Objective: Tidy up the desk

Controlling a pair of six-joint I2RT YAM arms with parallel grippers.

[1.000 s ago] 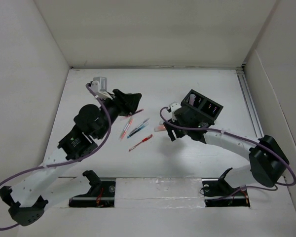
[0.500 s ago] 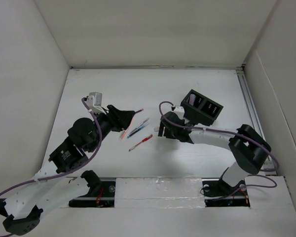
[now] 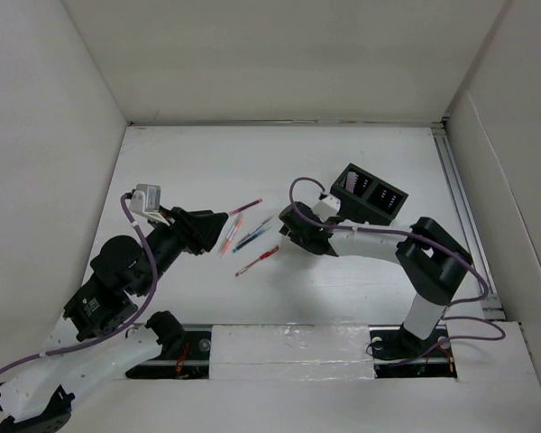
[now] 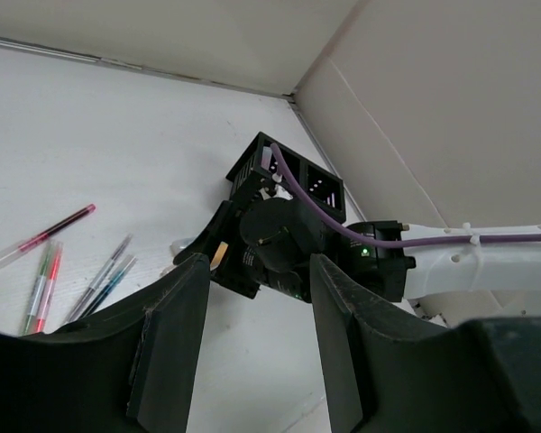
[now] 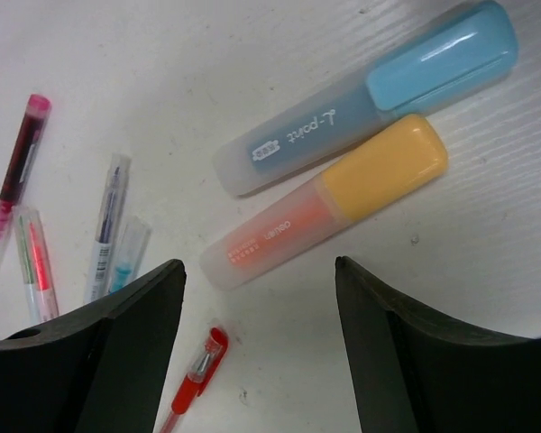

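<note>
Now: approach step, with no grasp made yet. The bench (image 3: 189, 162) lies under both arms, walled in by white panels. The right claw (image 5: 257, 289) hangs low over it, jaws wide apart, with the orange highlighter (image 5: 334, 203) in the gap below. The blue highlighter (image 5: 370, 99) lies right alongside the orange one. The left claw (image 4: 257, 271) is also apart and empty, left of the loose pens (image 3: 248, 233). The black organizer (image 3: 371, 194) is just behind the right claw. Likely next: lower and pinch the orange barrel alone. Height over the bench is hard to judge.
</note>
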